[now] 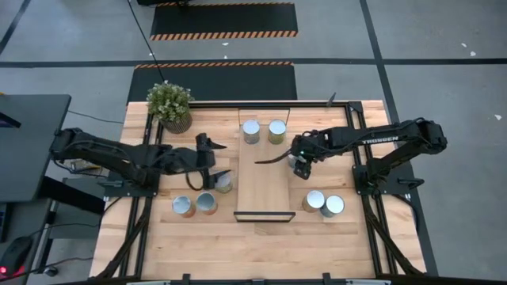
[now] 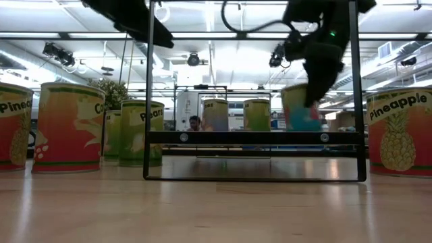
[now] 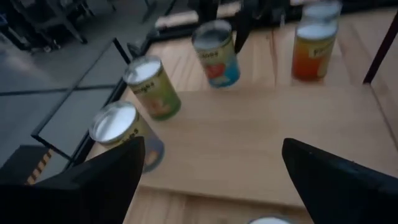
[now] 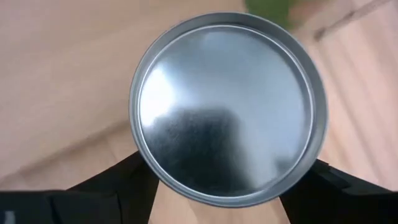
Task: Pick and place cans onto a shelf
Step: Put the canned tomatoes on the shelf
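Observation:
The shelf [image 1: 264,178] is a light-wood board with a thin dark frame, lying mid-table. Two cans [image 1: 252,131] [image 1: 277,131] stand on its far end. My right gripper [image 1: 301,165] is just right of the shelf, shut on a can [image 4: 227,106] with a blue and red label [image 3: 216,53]. My left gripper [image 1: 212,161] stands open left of the shelf and faces it, with nothing between its fingers [image 3: 211,155]. One can [image 1: 224,184] stands beside its near finger. Two more cans [image 1: 184,206] [image 1: 207,203] stand on the table nearer the front. My right gripper pinches the can between its two fingers, on opposite sides of the wall just under the top rim [image 4: 146,168]. The fingers come from above, slanting down. The can sits upright in the hold [image 3: 216,53]. The shelf board hides its bottom in the low view [image 2: 300,108].
Two cans [image 1: 314,200] [image 1: 333,206] stand on the table right of the shelf's near end. A potted plant [image 1: 170,104] sits at the far left corner. The near half of the shelf board is bare wood.

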